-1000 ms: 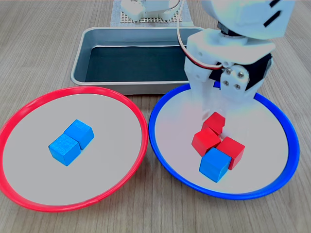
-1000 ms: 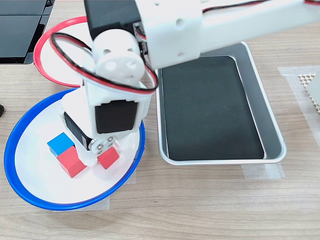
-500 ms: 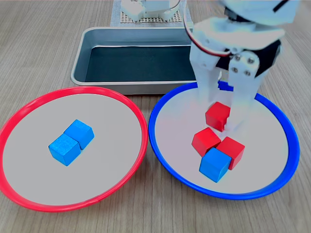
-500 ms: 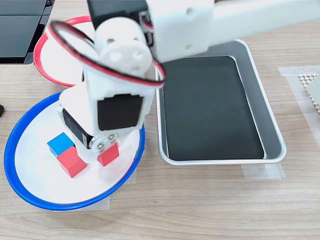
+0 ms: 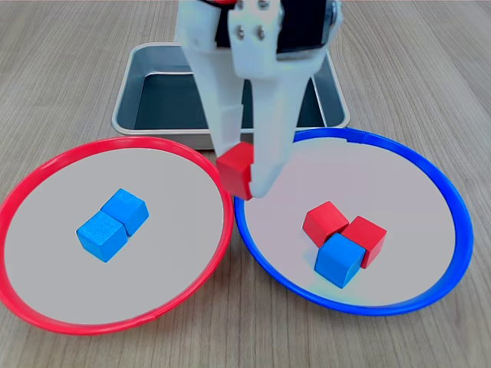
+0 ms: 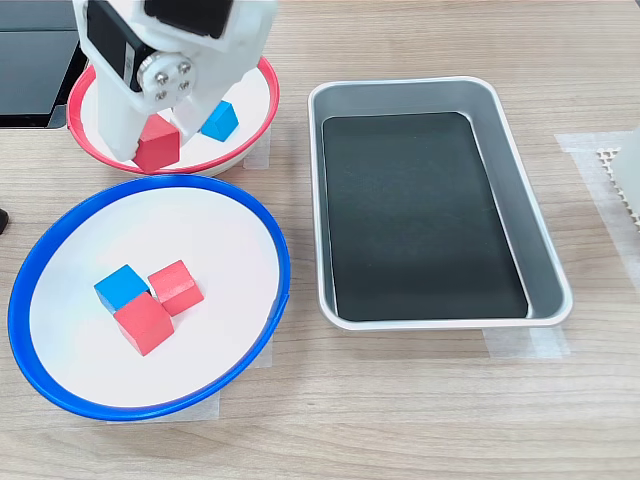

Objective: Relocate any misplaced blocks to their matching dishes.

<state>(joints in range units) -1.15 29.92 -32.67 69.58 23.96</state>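
Note:
My gripper (image 5: 240, 170) (image 6: 153, 146) is shut on a red block (image 5: 237, 168) (image 6: 157, 143), held in the air over the gap between the two dishes. The red-rimmed dish (image 5: 46, 184) (image 6: 262, 88) holds two blue blocks (image 5: 113, 223) side by side; the second exterior view shows only one blue block (image 6: 219, 121) there, the rest hidden by the arm. In the blue-rimmed dish (image 5: 430, 176) (image 6: 240, 205) lie two red blocks (image 5: 325, 222) (image 5: 367, 238) (image 6: 176, 287) (image 6: 143, 322) and one blue block (image 5: 338, 259) (image 6: 121, 288), bunched together.
A rectangular grey metal tray (image 5: 146, 61) (image 6: 540, 240) with a dark bottom stands behind the dishes in the first exterior view, and to the second exterior view's right. Wooden tabletop surrounds everything. A black object (image 6: 35, 60) lies at the second exterior view's top left.
My gripper lifted one red block out of the blue-rimmed dish and carried it toward the red-rimmed dish, leftward in the first exterior view. The other blocks stayed put.

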